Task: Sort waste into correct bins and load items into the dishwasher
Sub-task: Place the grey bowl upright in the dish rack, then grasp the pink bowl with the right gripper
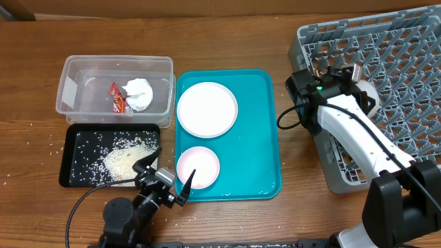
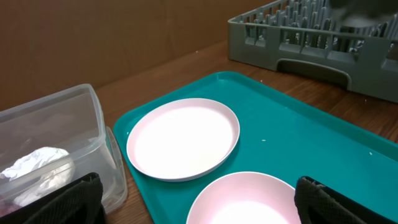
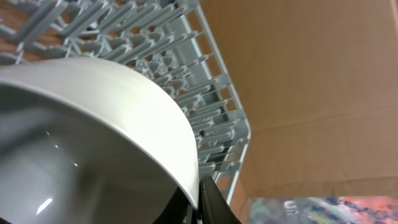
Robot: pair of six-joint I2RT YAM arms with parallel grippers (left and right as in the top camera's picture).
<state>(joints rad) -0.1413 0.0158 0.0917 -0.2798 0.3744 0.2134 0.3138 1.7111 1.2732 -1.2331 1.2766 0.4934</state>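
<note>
Clear plastic, rounded at its corners, forms the tub [image 1: 69, 83] at the far left of the table [image 1: 227, 34]. In it lie a crumpled red wrapper [image 1: 119, 98] and a white paper wad [image 1: 139, 94], touching each other. Just in front of the tub sits a shallow black tray [image 1: 72, 172] holding a heap of white rice [image 1: 126, 160] with loose grains spread around it; a few more grains are scattered on the wooden tabletop to its left.

Beside both bins lies a smooth teal tray [image 1: 258, 138] with a raised lip. A large plate [image 1: 207, 109] rests on its far half and a small plate [image 1: 198, 167] on its near half, apart from each other, both round, white and bare.

The left gripper [image 1: 168, 173] is held well above the near left corner of the teal tray, its fingers [image 2: 71, 202] spread wide with nothing between them; the small plate's near rim lies just ahead of it.

At the right stands a grey plastic rack [image 1: 386, 48], a square lattice of upright pegs. The right gripper [image 3: 200, 202] is over its left part, clamped on the rim of a glossy white bowl [image 3: 93, 124], which tilts above the pegs. I cannot tell whether the bowl touches the rack.
</note>
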